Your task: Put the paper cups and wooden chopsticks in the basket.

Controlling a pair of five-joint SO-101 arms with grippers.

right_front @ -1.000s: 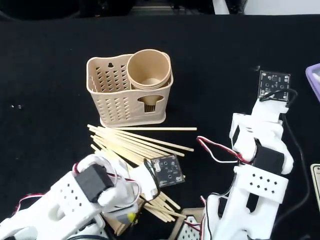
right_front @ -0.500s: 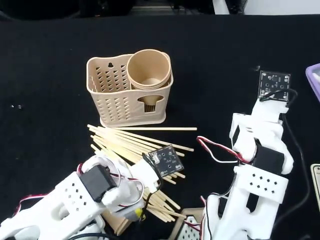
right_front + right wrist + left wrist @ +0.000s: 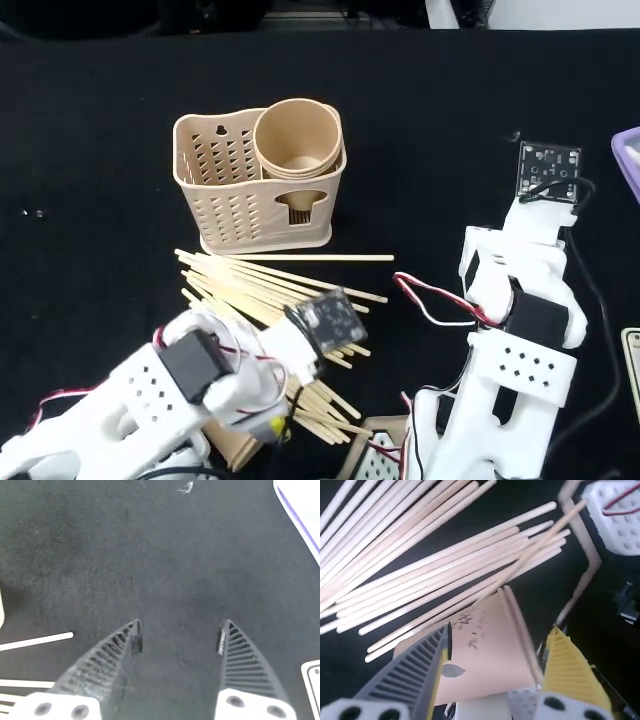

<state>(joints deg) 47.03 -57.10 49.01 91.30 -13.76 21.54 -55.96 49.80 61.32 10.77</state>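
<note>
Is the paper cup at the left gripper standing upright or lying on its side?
On its side: the paper cup shows its side wall, lying beside the chopsticks between the left gripper's spread fingers.

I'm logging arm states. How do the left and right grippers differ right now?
The left gripper straddles a paper cup lying on its side; the right gripper has nothing between its jaws. The left gripper sits low over the pile of wooden chopsticks; the right gripper is over the black table. Both are open.
</note>
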